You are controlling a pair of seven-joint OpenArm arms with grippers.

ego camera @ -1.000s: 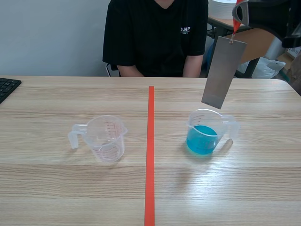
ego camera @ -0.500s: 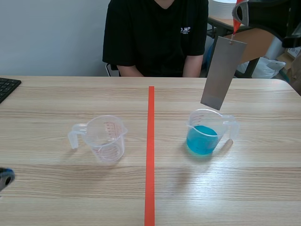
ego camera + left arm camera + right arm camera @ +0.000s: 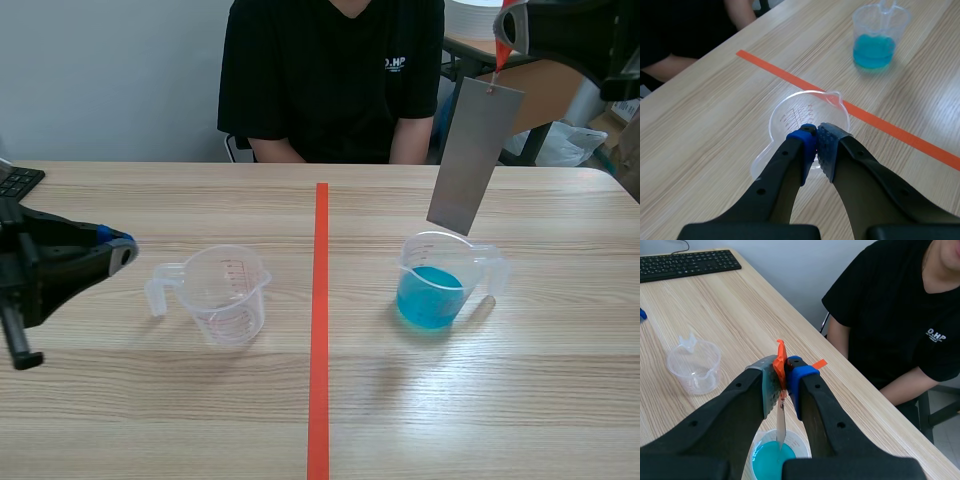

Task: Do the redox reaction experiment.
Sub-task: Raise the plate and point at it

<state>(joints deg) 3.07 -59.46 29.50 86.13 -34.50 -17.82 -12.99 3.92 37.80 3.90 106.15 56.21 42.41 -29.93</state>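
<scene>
An empty clear measuring cup (image 3: 225, 293) stands left of the red tape line, and a cup of blue liquid (image 3: 438, 282) stands right of it. High at the right, my right gripper (image 3: 506, 30) is shut on an orange tag (image 3: 780, 365). From the tag a grey metal plate (image 3: 474, 156) hangs, its lower edge just above the blue cup's rim (image 3: 771, 457). My left gripper (image 3: 120, 250) is shut on nothing, a little left of the empty cup's handle. In the left wrist view its fingertips (image 3: 816, 145) sit over the near rim of the empty cup (image 3: 807, 112).
A person in a black shirt (image 3: 330, 80) sits across the table. A black keyboard (image 3: 15, 182) lies at the table's far left edge (image 3: 687, 262). The red tape line (image 3: 319, 320) runs down the middle of the table.
My left arm has come in from the lower left and risen toward the empty cup. The right gripper and the hanging plate have stayed put.
</scene>
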